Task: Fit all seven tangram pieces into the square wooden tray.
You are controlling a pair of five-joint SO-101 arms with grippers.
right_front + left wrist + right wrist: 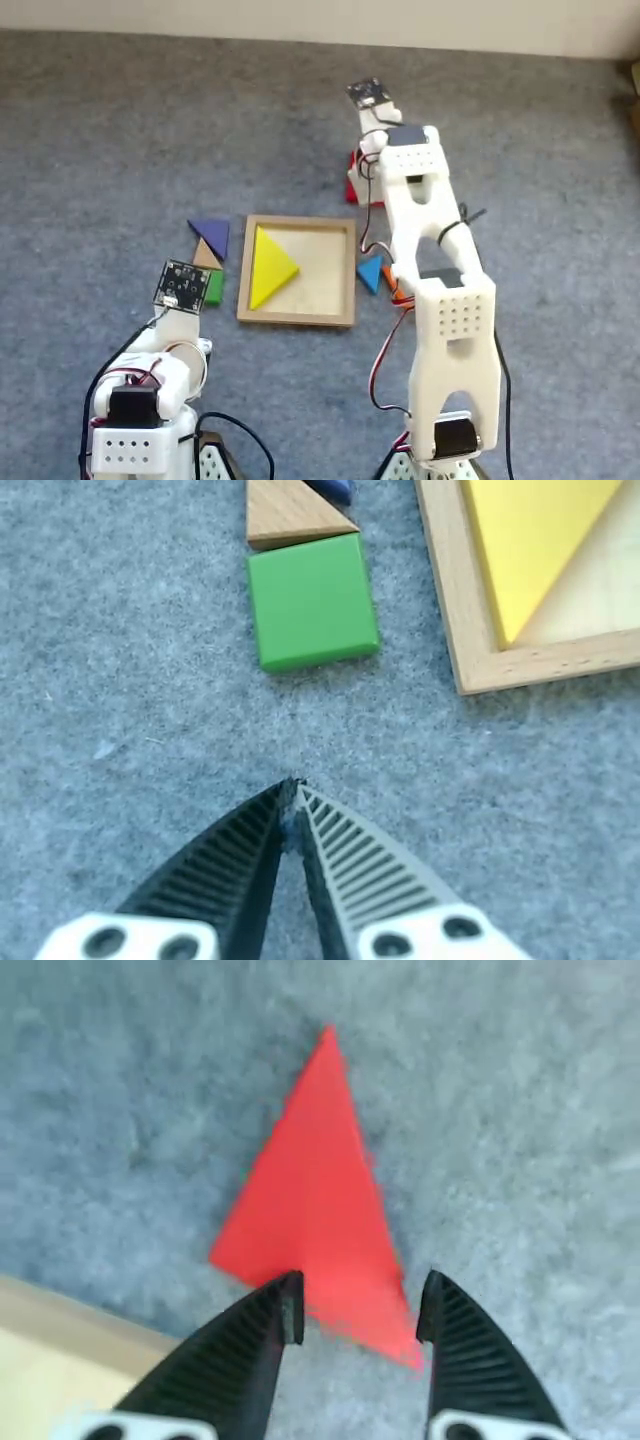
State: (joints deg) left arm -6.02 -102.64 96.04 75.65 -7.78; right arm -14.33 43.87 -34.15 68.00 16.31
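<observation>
At the near left, the left gripper (293,790) points down at the grey desk (100,150), its fingers closed on nothing. Just beyond its tip lies a green square (312,602), with a tan triangle (292,512) right behind it and a dark blue triangle (212,234) farther still. To their right, the tray (296,318) holds a yellow triangle (270,268) in its left half. A light blue triangle (371,272) lies just right of the tray, beside an orange piece (390,280) half hidden under the arm. Beyond the tray's far right corner, the right gripper (360,1305) has its fingers open astride one corner of the red triangle (320,1190).
</observation>
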